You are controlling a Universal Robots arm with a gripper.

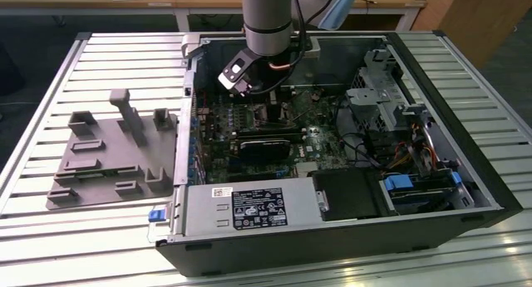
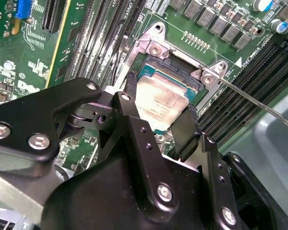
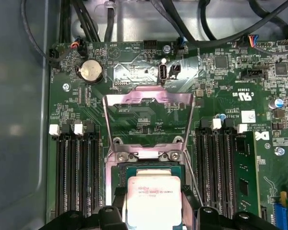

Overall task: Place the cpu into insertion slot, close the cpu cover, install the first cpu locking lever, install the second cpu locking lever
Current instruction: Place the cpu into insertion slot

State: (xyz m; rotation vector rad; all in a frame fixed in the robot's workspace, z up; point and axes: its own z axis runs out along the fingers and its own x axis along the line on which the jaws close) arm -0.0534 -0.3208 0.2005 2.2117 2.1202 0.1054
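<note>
Green motherboard [image 3: 230, 72] underlies the gripper [image 2: 158, 115] clamping the cpu [image 3: 153, 201], metal top up, at the insertion slot [image 2: 170, 67].

1 cpu [image 3: 153, 201] over insertion slot [image 3: 122, 175]; cpu cover [image 3: 148, 98] raised beside slot.

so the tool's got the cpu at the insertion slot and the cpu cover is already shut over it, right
Not quite: the cpu cover isn't shut. The first wrist view shows it flipped up and open, clear of the insertion slot. The rest holds: the tool grips the cpu at the slot.
</note>
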